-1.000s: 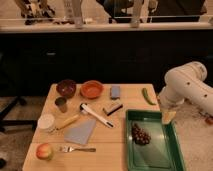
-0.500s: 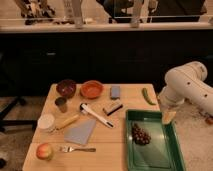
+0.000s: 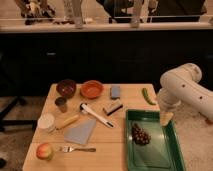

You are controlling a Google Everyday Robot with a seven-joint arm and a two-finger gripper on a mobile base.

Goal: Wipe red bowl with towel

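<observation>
The red bowl sits at the back of the wooden table, right of a darker maroon bowl. The towel, a flat pale grey-blue cloth, lies nearer the front, left of centre. My white arm hangs at the table's right side. The gripper points down over the right rim of the green tray, far from both bowl and towel.
A blue-grey block, a green pepper, a brush, a white-handled tool, a dark cup, a white cup, an apple, a fork. Grapes lie in the tray.
</observation>
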